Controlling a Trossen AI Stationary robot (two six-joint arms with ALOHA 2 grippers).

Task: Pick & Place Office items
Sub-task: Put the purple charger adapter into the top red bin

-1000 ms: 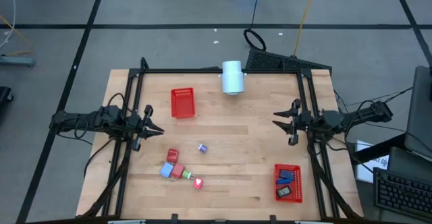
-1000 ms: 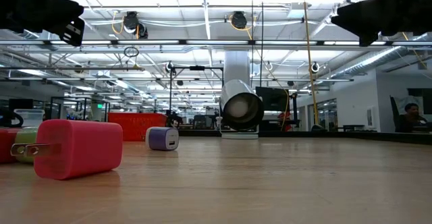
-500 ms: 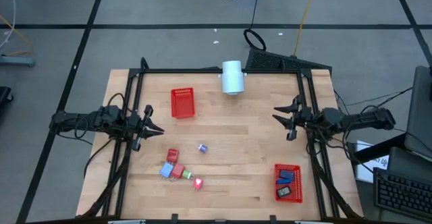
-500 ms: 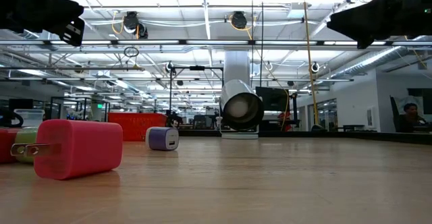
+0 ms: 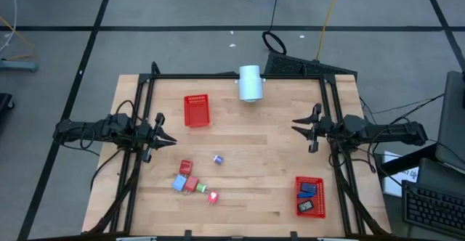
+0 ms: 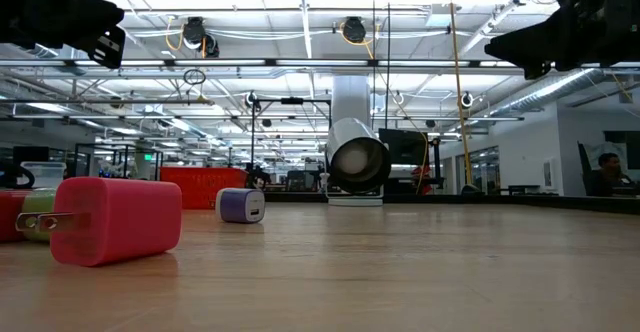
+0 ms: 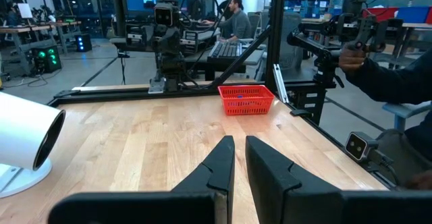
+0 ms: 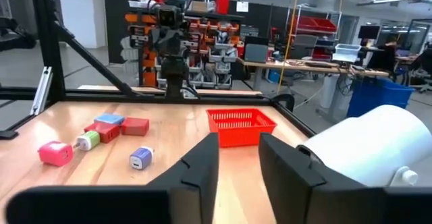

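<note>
Overhead, wooden table (image 5: pixel 247 161) on grey floor, busy workshop behind.
Office items: pink charger (image 6: pixel 118 220) near-left, prongs pointing left, long axis left-right; purple cube (image 5: pixel 218 159) mid-table. Left gripper (image 5: pixel 166 140) fingers narrowly apart at left edge; right gripper (image 5: pixel 298 128) fingers slightly apart, right edge.

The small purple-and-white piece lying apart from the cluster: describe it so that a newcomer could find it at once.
On the wooden table, look near the front-left cluster of red and blue pieces. The purple-and-white piece lies apart from it, toward the table's middle. It is the only purplish one and touches nothing.
</note>
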